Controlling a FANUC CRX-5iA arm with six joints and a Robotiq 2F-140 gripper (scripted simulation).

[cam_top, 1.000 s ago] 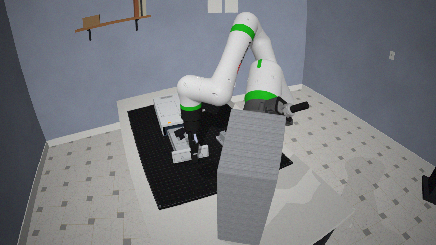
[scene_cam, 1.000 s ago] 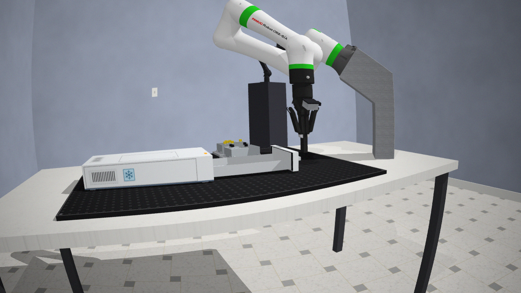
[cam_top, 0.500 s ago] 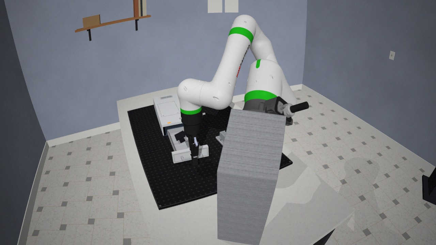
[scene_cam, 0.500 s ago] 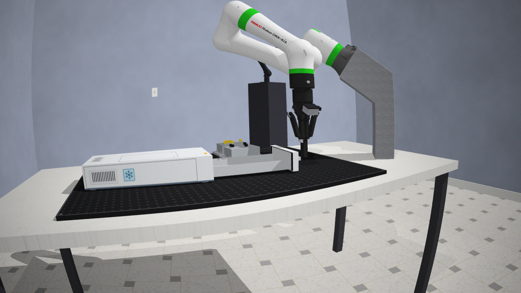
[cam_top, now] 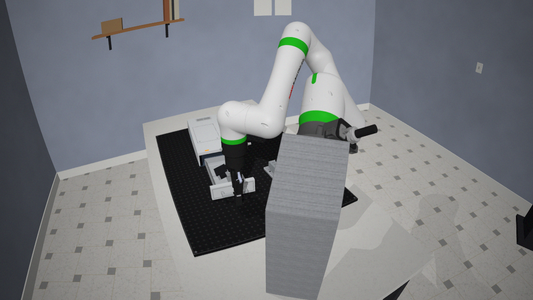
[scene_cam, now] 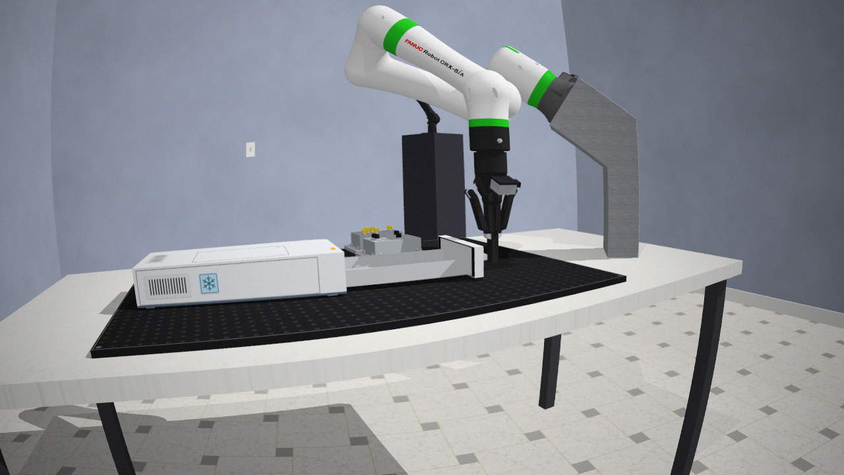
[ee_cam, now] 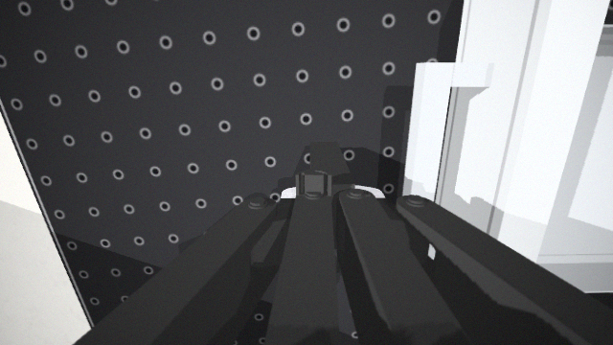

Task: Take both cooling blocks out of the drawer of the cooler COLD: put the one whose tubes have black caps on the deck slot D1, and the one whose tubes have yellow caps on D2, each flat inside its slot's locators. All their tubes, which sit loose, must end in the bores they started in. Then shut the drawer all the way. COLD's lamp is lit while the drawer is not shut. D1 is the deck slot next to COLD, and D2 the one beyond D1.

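A brown shelf [cam_top: 138, 28] holds books [cam_top: 171, 10] on the wall.

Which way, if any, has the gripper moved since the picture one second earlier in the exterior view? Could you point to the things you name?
Yes: the gripper [cam_top: 238, 203] [scene_cam: 494, 260] [ee_cam: 323, 164] has moved down; its tips now reach lower beside the drawer front [cam_top: 223, 190] [scene_cam: 463, 254] [ee_cam: 508, 120].
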